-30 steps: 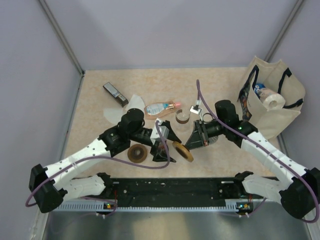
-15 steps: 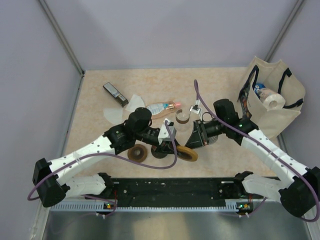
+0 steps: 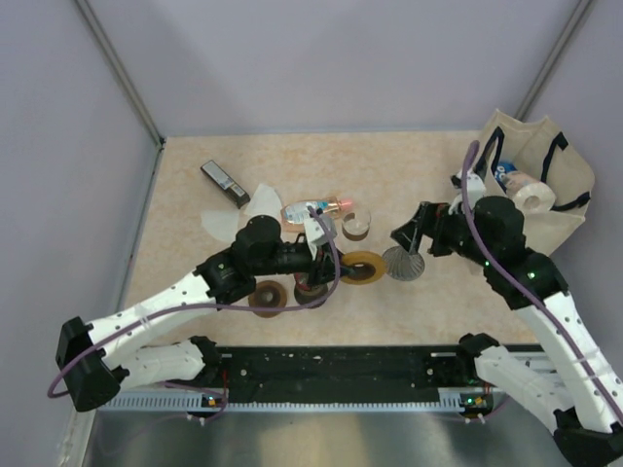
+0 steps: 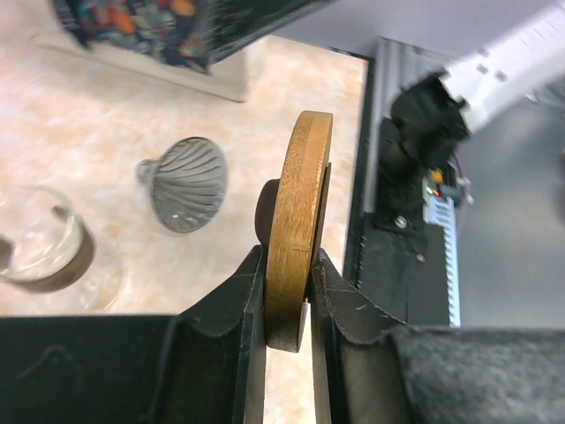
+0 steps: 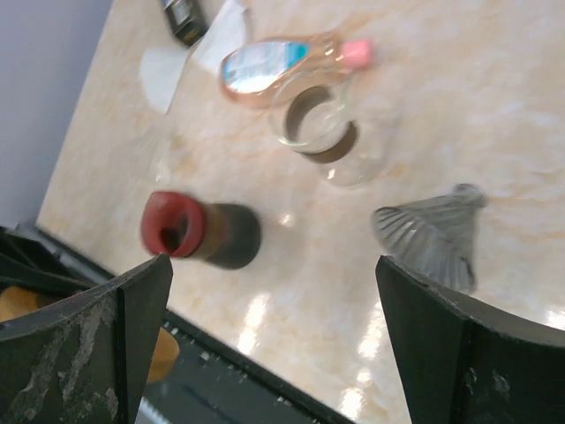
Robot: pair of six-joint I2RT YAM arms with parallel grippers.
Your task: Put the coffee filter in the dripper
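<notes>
Wooden ring (image 4: 300, 230) clamped on edge in left gripper (image 4: 287, 300) | right gripper (image 5: 274, 300) spread wide over dripper (image 5: 433, 234) lying sideways | step: readying dripper | next: set down wooden ring

Even, diffuse overhead light; shadows faint.
Right wrist view smeared by motion blur, white glare patches on the surface (image 5: 459, 106); left wrist background soft; top view sharp.

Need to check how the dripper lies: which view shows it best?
Left wrist: the dripper is sharp there, its ribs plain, and it lies on its side. The right wrist view also shows it whole and on its side, but blurred. The top view shows it small, with little detail.
</notes>
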